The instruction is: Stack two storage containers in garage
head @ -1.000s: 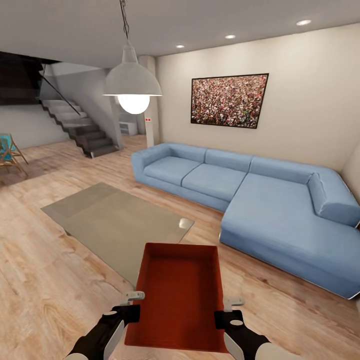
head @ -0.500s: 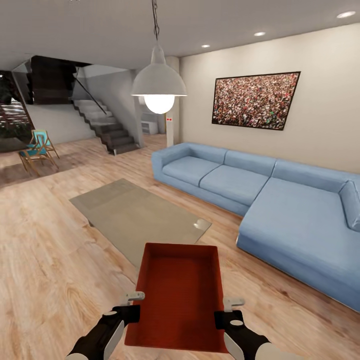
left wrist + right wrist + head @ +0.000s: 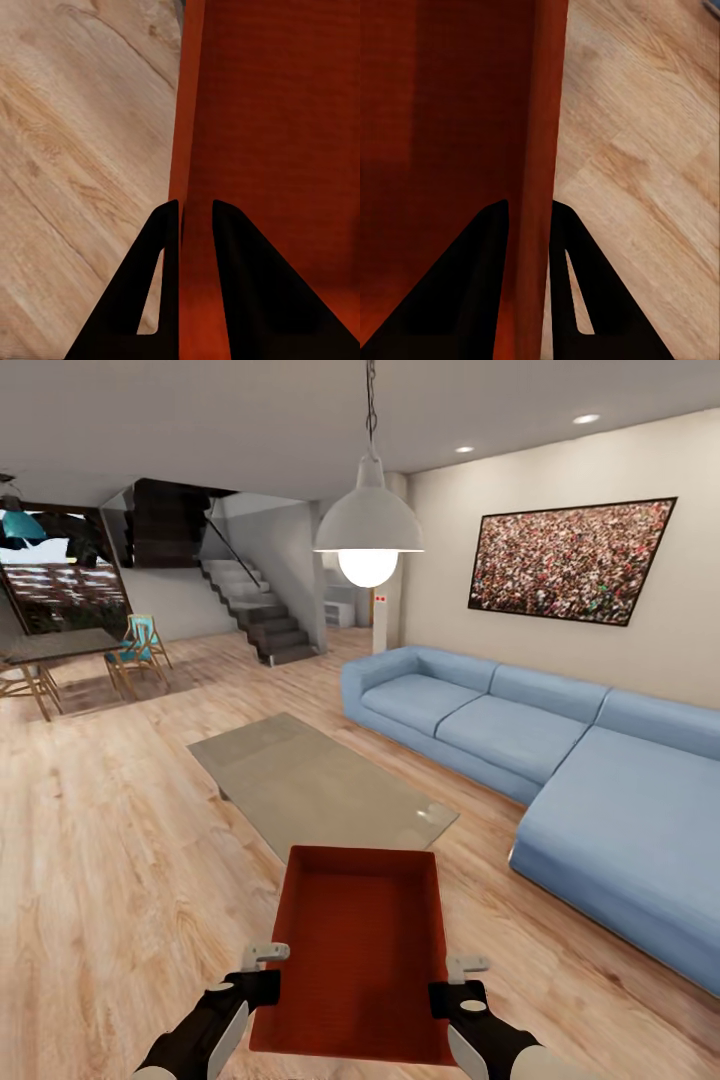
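I am clamping the left side wall of one orange-red storage container (image 3: 362, 950) with my left gripper (image 3: 262, 972); in the left wrist view the two fingers (image 3: 166, 247) are pinching that wall, one finger outside and one inside the bin. I am clamping the opposite wall with my right gripper (image 3: 462, 982) in the same way, fingers (image 3: 495, 255) pressed onto the rim from both sides. The container is hanging between the two grippers, level, open side up, empty, directly ahead of my trunk and clear of the wood-plank floor (image 3: 110, 860).

Beyond the container, the glass coffee table (image 3: 320, 785) is standing just ahead, and the blue sectional sofa (image 3: 560, 760) is lying to my right of it. A pendant lamp (image 3: 368, 540), a staircase (image 3: 255, 610) and a framed picture (image 3: 570, 560) are showing farther off.

Progress, as I judge it: I am carrying one container, but I am in the living room. The transit to the garage, the set-down on concrete, and the fetch and stacking of the second container are remaining.
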